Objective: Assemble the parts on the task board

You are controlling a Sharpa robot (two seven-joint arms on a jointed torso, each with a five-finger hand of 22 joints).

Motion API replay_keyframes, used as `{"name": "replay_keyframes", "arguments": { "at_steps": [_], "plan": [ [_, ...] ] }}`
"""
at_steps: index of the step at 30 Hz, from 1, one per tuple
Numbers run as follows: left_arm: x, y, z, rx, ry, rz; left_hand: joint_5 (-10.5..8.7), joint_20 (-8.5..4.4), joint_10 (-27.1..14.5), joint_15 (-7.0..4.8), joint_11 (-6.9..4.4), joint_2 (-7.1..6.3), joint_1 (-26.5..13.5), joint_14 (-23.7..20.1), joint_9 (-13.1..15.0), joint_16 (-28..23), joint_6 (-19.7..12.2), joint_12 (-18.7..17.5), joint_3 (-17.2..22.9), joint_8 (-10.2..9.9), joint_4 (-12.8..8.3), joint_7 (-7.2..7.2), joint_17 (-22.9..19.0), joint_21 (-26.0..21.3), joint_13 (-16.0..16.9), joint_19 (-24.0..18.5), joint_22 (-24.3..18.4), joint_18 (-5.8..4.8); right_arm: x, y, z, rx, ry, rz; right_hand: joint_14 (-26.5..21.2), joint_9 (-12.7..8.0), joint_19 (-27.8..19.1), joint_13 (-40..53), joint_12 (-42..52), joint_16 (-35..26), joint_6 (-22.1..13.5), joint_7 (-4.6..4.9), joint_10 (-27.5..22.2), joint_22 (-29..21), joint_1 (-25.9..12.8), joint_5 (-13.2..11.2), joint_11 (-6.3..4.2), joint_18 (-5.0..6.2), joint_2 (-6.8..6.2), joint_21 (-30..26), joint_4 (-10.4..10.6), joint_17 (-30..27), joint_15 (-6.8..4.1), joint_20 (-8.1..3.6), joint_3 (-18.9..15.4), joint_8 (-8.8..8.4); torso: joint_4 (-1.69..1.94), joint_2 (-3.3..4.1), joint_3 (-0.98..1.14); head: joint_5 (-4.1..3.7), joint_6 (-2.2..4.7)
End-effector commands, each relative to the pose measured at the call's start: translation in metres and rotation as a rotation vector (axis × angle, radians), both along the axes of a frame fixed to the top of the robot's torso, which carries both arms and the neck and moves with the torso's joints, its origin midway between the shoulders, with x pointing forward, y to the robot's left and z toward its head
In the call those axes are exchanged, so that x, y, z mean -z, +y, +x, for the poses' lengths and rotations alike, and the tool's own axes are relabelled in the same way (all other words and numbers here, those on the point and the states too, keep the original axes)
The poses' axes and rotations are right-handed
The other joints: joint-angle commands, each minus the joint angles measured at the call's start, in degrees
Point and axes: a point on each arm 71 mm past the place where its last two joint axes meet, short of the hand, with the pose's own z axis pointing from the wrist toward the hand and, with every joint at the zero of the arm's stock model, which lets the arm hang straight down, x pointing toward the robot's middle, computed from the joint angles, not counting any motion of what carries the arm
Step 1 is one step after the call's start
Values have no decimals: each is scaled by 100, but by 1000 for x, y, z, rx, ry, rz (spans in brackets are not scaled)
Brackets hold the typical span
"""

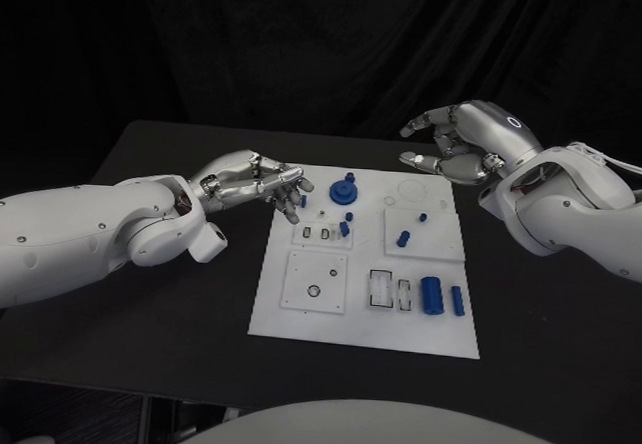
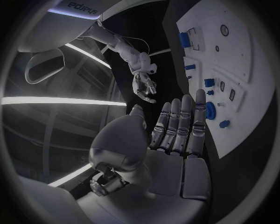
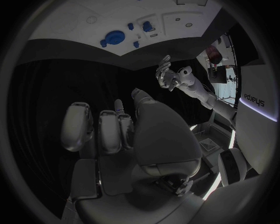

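- On the black bench [image 1: 158,314] the white task board [image 1: 358,329] is laid flat, roughly at the middle, between the two arms.
- Blue parts are seen spread over the task board: a round blue disc with a knob [image 1: 346,192] stands near its far edge, a small blue peg [image 1: 347,226] is placed just nearer than the disc, and another small blue piece [image 1: 402,239] sits on the raised white tile to the right of that.
- Toward the near right of the board a large blue cylinder [image 1: 430,295] is laid on its side, with a slimmer blue bar [image 1: 459,300] just beside it on the right.
- Dark rectangular slots [image 1: 382,286] are found just left of the cylinder, and a thin black ring [image 1: 313,291] is laid on the near left tile.
- The left hand [image 1: 254,186] is held at the far left edge of the board; its fingers [image 2: 185,122] are stretched out side by side, nearly straight, with the thumb apart, and nothing is held in them.
- The right hand [image 1: 455,144] is kept above the bench beyond the far right corner of the board, well apart from the parts; its fingers [image 1: 417,124] are loosely curled and separated, and nothing is seen held in them.
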Motion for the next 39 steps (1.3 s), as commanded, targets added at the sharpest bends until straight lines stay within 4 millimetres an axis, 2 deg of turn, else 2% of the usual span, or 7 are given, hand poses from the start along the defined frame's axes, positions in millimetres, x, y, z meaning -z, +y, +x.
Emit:
{"name": "replay_keyframes", "arguments": {
  "at_steps": [1,8,10,13,25,32,39],
  "plan": [
    [0,-1,6,75,-3,5,-193,-27,-53,-14,-50,3,-192,-79,50,-62,13,-9,-237,85,-13,-71,6,-59,64,-75,-13,71,5,-1,3,9,40,8,197,8,48,204,27,17,41,6,57,990,61,39,-1,-50,7,38,4,2,50,11,34,28,-89,-139,121,3,-1],
    [7,1,18,28,59,33,-136,-73,126,-75,-111,329,104,121,147,89,-33,75,-302,248,-27,-72,185,23,276,57,44,97,15,-7,8,35,89,4,200,4,46,206,28,8,32,21,63,986,83,47,8,-47,34,26,4,-8,55,15,53,21,-188,-159,234,11,-1],
    [10,0,19,7,88,67,1186,-88,328,-109,-143,384,429,252,198,209,-6,161,-28,331,-26,-3,300,126,400,169,107,98,17,-7,9,40,99,1,201,4,45,206,28,7,34,27,64,984,87,49,13,-45,46,19,6,-10,58,17,59,21,-218,-141,273,31,-1],
    [15,-4,20,-39,129,128,1820,-176,598,-243,-301,388,880,535,252,579,57,385,77,423,-19,80,531,343,647,372,238,120,19,-7,11,44,110,-3,202,4,44,212,31,5,37,32,69,983,88,51,17,-45,53,15,9,-13,60,18,62,22,-226,-130,295,30,-1],
    [34,-16,15,-191,224,503,908,-649,4305,-675,-637,-9,1118,4368,1491,3448,-258,3513,344,1355,-60,-100,6135,3183,5927,1045,2281,107,23,-5,12,52,152,-19,201,3,36,202,26,-26,52,56,66,970,144,94,41,-36,75,-28,-10,-50,79,31,92,23,-341,-56,455,147,-1],
    [36,-27,10,-215,191,707,243,-726,5239,-776,-740,-47,236,5099,2189,3558,-321,3902,21,1756,-36,-160,7132,4186,6806,1733,3635,-59,25,-8,14,68,168,-30,202,2,34,199,23,-33,58,64,64,966,175,128,52,-34,78,-39,-19,-56,87,38,106,21,-383,-60,485,166,-1],
    [32,-44,7,-196,190,804,430,-837,5440,-894,-863,-92,310,5259,2609,3578,-102,3986,99,1898,-147,-293,7389,4655,6997,2309,4477,-205,28,-6,17,76,194,-47,197,1,23,175,9,-54,68,69,47,955,190,148,61,-26,78,-78,-21,-81,92,42,113,24,-371,-87,524,124,-1]
  ]
}}
